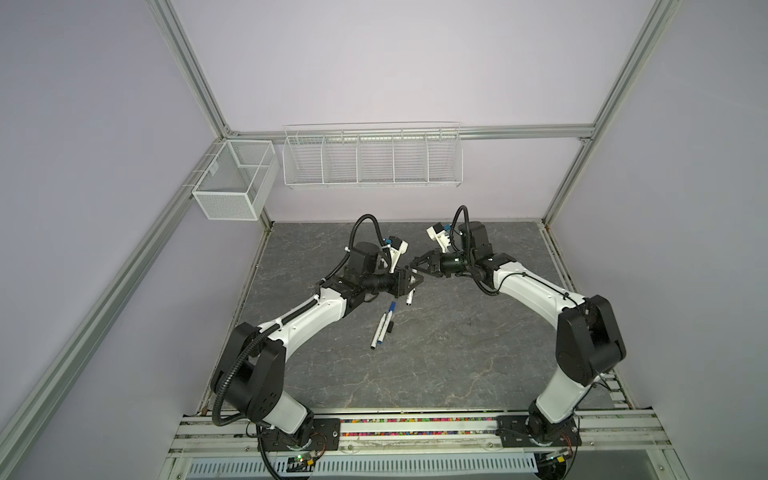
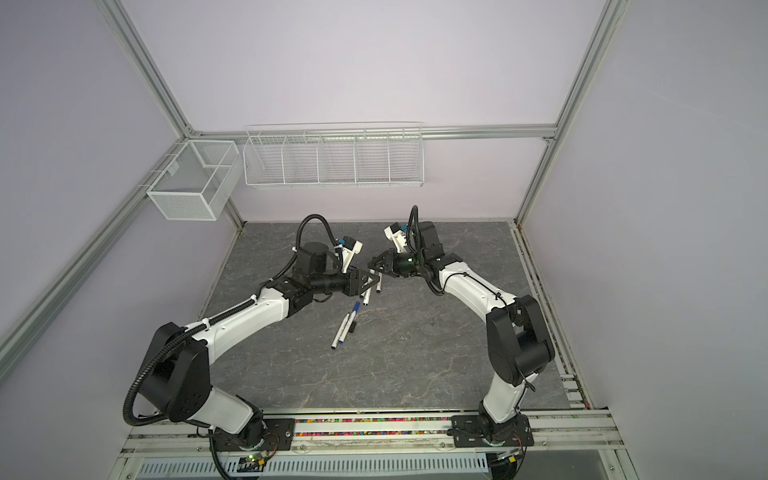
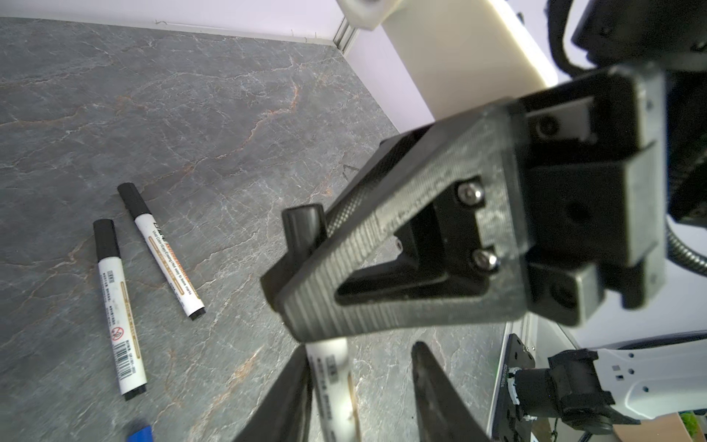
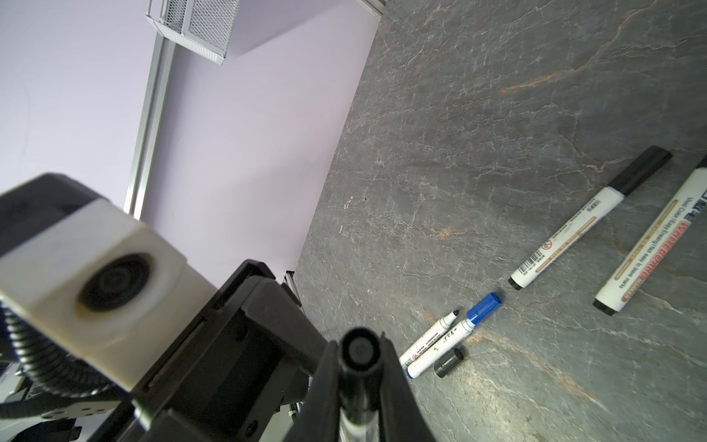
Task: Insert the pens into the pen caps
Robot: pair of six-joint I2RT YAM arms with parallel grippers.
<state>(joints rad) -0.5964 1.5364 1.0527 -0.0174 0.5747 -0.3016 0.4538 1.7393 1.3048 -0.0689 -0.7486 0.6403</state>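
Risk, seating: the join between the black cap (image 3: 302, 227) and the held pen (image 3: 332, 379) is hidden behind the right end effector's fingers. I cannot tell whether the cap is fully home. If it is only partly on, the barrel could slip out and drop to the worktop (image 3: 191, 114).
Risk, withdrawal: one finger of the left end effector lies just beside the barrel, perhaps touching it. Backing away askew could tilt or drag the pen out of the cap.
Left end effector (image 3: 361, 350): jaws apart on either side of the white barrel, gripping nothing.
Right end effector (image 4: 359, 344): jaws together, clamped on the black cap, with the barrel running back between its fingers.
Held pen, place: in the air between the two arms, above the middle of the worktop.
Left to do: an uncapped pen (image 4: 428, 335) lies against the blue pen (image 4: 440, 346), with a loose cap (image 4: 449, 361) just beside them.
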